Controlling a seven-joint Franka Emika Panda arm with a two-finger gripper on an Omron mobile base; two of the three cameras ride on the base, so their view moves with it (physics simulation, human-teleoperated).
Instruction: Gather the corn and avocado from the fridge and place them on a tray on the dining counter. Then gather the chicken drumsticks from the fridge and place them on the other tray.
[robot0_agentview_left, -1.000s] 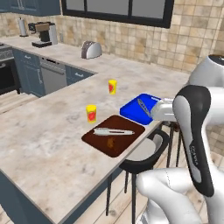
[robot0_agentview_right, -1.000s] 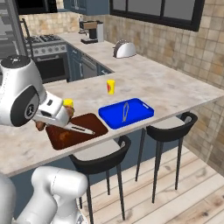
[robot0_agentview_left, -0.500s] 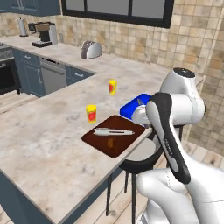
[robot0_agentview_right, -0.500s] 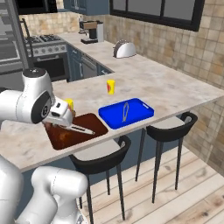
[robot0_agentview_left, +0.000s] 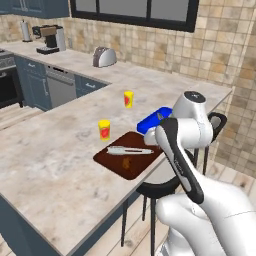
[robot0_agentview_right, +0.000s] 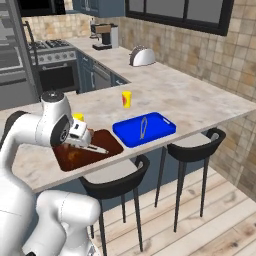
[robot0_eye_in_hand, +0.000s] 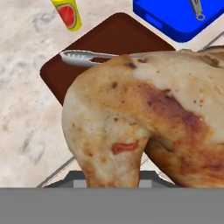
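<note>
Jaws: I am gripping a chicken drumstick (robot0_eye_in_hand: 144, 127) with my jaws closed on it; in the hand view the browned meat is covering most of the frame and my fingertips are showing on either side of it at the bottom.
Gripper: in the right base view my gripper (robot0_agentview_right: 80, 134) is showing at the left of the frame, hanging over the near-left part of the brown tray (robot0_agentview_right: 107, 145); I cannot make out the meat there.
Brown tray: lying near the front edge of the surface (robot0_agentview_left: 50, 165); the left base view is showing it at centre frame with a small brownish piece (robot0_agentview_left: 126, 162) on it that I cannot identify.
Tongs: a pair of silver tongs (robot0_agentview_left: 129, 150) is lying across the brown tray; in the hand view they are peeking out at upper left, beside the drumstick.
Blue tray: the right base view is showing the whole blue tray (robot0_agentview_right: 155, 131) with a second pair of tongs (robot0_agentview_right: 143, 126) on it; in the left base view my arm is covering most of it.
Yellow containers: one yellow container (robot0_agentview_left: 104, 129) is standing just beyond the brown tray, another yellow container (robot0_agentview_left: 128, 99) farther back.
Stools: two dark stools (robot0_agentview_right: 192, 142) are standing below the surface's edge.
</note>
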